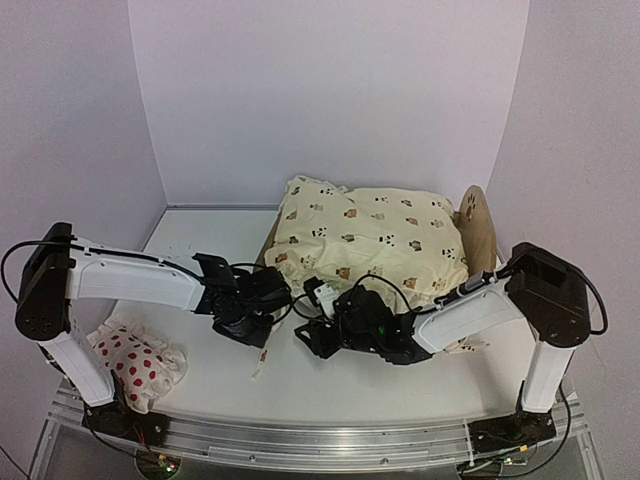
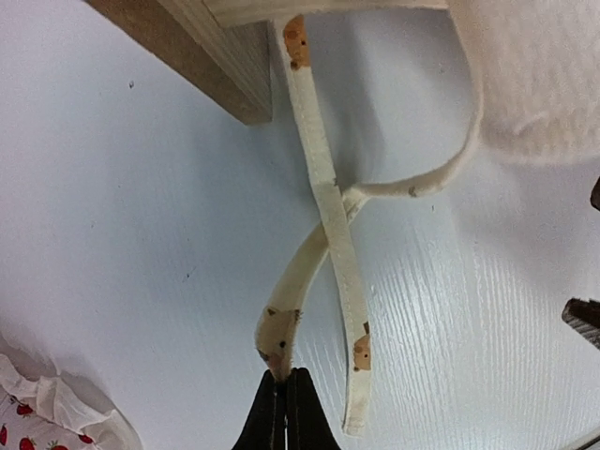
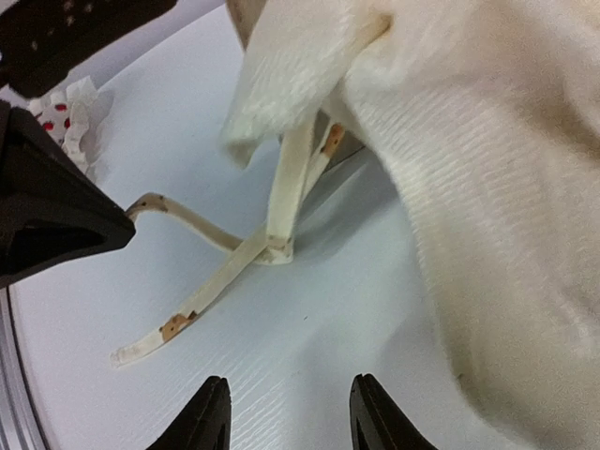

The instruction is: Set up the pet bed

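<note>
The pet bed's light-wood frame is mostly hidden under the cream animal-print cushion (image 1: 370, 240). Its rounded headboard (image 1: 478, 235) shows at the right, and one wooden corner (image 2: 197, 47) shows in the left wrist view. Two cushion ties hang off the cushion's near-left corner and cross on the table. My left gripper (image 2: 284, 380) is shut on the end of one tie (image 2: 281, 328). The other tie (image 2: 342, 272) lies loose. My right gripper (image 3: 286, 417) is open and empty, low over the table, just short of the crossed ties (image 3: 216, 272) and beside the cushion (image 3: 487, 187).
The small white pillow with red spots (image 1: 135, 362) lies at the near left by the left arm's base. The two grippers are close together in front of the bed. White walls enclose the back and sides.
</note>
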You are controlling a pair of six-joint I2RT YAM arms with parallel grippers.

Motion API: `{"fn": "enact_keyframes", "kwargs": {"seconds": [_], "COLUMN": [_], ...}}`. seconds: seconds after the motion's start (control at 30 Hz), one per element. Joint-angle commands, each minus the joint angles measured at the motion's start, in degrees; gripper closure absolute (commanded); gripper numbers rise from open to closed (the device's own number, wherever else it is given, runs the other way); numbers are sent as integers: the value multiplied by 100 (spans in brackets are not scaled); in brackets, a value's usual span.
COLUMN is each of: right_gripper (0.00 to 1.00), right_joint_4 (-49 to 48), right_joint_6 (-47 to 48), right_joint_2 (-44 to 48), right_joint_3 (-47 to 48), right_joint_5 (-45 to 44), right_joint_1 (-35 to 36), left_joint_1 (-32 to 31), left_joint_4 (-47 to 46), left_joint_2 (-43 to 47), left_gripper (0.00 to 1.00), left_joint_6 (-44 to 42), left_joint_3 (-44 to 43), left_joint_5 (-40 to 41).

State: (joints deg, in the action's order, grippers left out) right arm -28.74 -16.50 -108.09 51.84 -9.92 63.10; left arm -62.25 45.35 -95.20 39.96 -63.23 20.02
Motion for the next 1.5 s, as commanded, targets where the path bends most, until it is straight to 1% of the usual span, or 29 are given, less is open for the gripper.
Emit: {"fn": "enact_keyframes", "kwargs": {"seconds": [0.0, 0.13, 0.23, 0.4, 0.53, 0.7, 0.87, 1.1, 1.23, 1.3, 1.47], "right_gripper": [59, 64, 67, 72, 77, 79, 78, 74, 73, 72, 70], "right_joint_4": [-997, -1276, -1369, -1573, -2250, -3195, -3665, -3974, -4091, -4095, -4098], "right_joint_6": [-56, 146, 335, 542, 838, 1363, 1823, 1746, 1681, 1507, 1420], "right_joint_2": [-213, -688, -1023, -1514, -1878, -2254, -2416, -2351, -2332, -2354, -2414], "right_joint_3": [41, 347, 642, 1023, 1164, 1212, 1178, 1092, 1108, 1155, 1237], "right_joint_5": [-271, -202, -248, -492, -709, -737, -206, 476, 621, 631, 599], "right_joint_1": [-202, -309, -313, -313, -313, -307, -324, -395, -427, -440, -475], "left_joint_1": [175, 357, 481, 576, 654, 763, 830, 881, 885, 881, 881], "left_joint_4": [-445, -870, -1167, -1385, -1554, -1685, -1733, -1823, -1876, -1918, -1951], "left_joint_2": [310, 413, 415, 361, 403, 473, 478, 497, 533, 570, 648], "left_gripper": [100, 100, 100, 100, 100, 100, 100, 100, 100, 100, 100], "left_joint_6": [-239, -399, -582, -745, -850, -978, -1045, -1093, -1090, -1080, -1050], "left_joint_3": [-201, -119, -76, -43, 11, 15, 22, 25, 31, 48, 61], "left_joint_5": [383, 343, 139, -76, -275, -518, -629, -785, -888, -970, -1090]}}
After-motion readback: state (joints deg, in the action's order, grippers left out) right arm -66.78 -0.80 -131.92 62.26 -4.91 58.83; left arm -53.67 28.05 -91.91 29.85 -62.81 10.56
